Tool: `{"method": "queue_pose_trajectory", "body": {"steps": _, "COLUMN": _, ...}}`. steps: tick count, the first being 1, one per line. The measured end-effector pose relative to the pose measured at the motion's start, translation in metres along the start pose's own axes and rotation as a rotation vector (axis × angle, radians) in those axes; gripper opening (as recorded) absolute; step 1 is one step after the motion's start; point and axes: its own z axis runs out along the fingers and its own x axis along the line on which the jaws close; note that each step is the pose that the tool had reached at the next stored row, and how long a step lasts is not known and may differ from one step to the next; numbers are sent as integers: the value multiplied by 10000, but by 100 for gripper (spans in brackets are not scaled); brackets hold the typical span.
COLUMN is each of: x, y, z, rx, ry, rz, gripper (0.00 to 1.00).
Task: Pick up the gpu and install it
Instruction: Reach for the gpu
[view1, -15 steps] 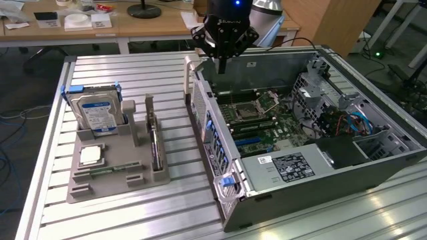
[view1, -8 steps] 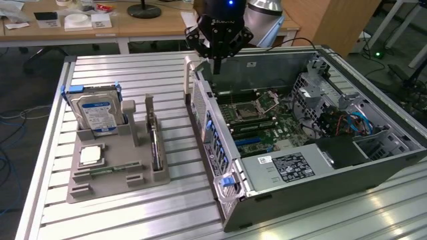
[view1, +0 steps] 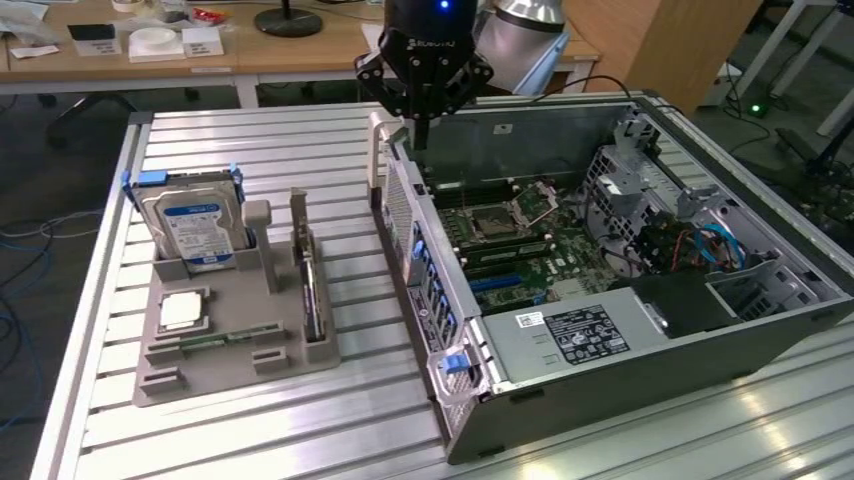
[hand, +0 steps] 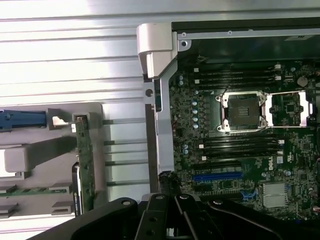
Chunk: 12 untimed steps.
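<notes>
The gripper is closed and empty, hanging over the open case's side wall on the exterior view's left, near the motherboard. The gpu stands on edge in a slot of the grey holder on the worktop, apart from the gripper. A hard drive stands upright in the same holder.

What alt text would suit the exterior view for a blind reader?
A shut black robot gripper hangs above one wall of an open grey computer case on a slatted metal table. The thin flat gpu card stands on edge in a grey holder tray.
</notes>
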Motion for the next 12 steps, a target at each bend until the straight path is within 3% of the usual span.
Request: {"method": "queue_pose_trajectory", "body": {"steps": 12, "x": 214, "y": -16, "z": -6, "rx": 0, "ry": 0, "rz": 1, "gripper": 11}}
